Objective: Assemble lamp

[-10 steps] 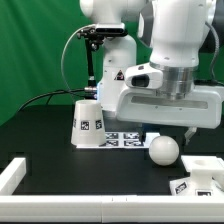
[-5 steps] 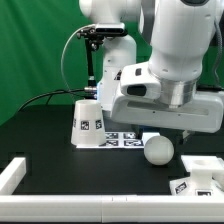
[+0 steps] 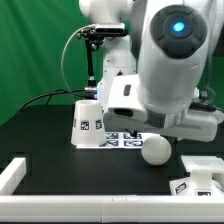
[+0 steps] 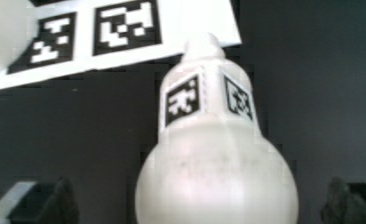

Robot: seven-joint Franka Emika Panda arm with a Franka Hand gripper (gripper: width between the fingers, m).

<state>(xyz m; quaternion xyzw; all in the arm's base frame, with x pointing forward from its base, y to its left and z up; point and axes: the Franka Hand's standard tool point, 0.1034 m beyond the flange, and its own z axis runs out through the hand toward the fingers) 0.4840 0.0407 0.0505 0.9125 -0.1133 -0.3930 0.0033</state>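
Observation:
The white rounded bulb (image 3: 155, 150) lies on its side on the black table, to the exterior view's right of the marker board (image 3: 125, 138). In the wrist view the bulb (image 4: 206, 150) fills the middle, its tagged neck pointing toward the marker board (image 4: 91, 35). My gripper (image 4: 194, 205) is open and straddles the bulb's round end, one dark finger (image 4: 38, 200) on each side with a gap to the bulb. The tapered cone shade (image 3: 87, 123) stands upright at the exterior view's left. The angular base (image 3: 200, 178) lies at the front right.
My arm (image 3: 170, 70) looms large over the bulb and partly hides the gripper in the exterior view. A white rail (image 3: 15, 175) borders the table's front left. The white robot pedestal (image 3: 110, 70) and a green backdrop stand behind.
My arm has swung and tilted toward the camera, moving toward the exterior view's left, over the bulb. The bulb has shifted slightly toward the exterior view's left.

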